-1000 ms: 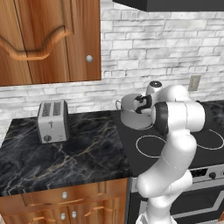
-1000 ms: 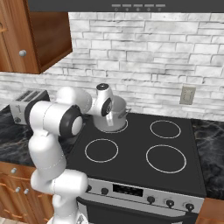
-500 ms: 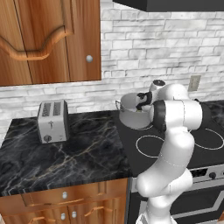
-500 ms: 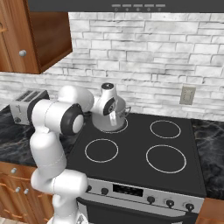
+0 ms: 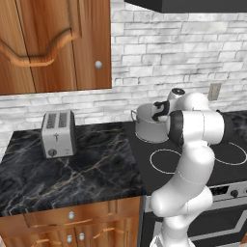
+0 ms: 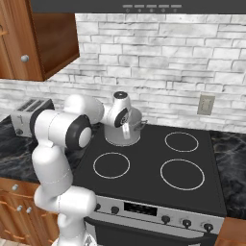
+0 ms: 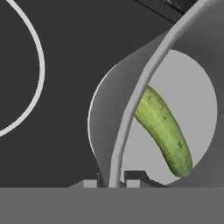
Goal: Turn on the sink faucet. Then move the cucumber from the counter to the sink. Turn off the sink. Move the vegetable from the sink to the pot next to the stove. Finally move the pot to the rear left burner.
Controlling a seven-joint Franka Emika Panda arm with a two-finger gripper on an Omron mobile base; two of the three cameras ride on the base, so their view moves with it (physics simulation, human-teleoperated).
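Note:
The silver pot (image 5: pixel 146 128) (image 6: pixel 131 134) is at the stove's rear left corner, where the rear left burner lies hidden beneath it. My gripper (image 5: pixel 155 117) (image 6: pixel 126 126) (image 7: pixel 111 181) is shut on the pot's rim (image 7: pixel 144 83), one fingertip inside the wall and one outside. The green cucumber (image 7: pixel 164 131) lies slanted on the pot's floor. Whether the pot rests on the stove or hangs just above it I cannot tell. The faucet and sink are out of view.
The black stove top (image 6: pixel 144 163) has a front left burner ring (image 6: pixel 111 165), a front right ring (image 6: pixel 185 174) and a rear right ring (image 6: pixel 181 141). A silver toaster (image 5: pixel 58 132) (image 6: pixel 31 115) stands on the black marble counter (image 5: pixel 72 169) to the left. The brick wall is close behind the pot.
The hand has crept slightly to the right, still gripping the pot's rim. The pot has hardly shifted.

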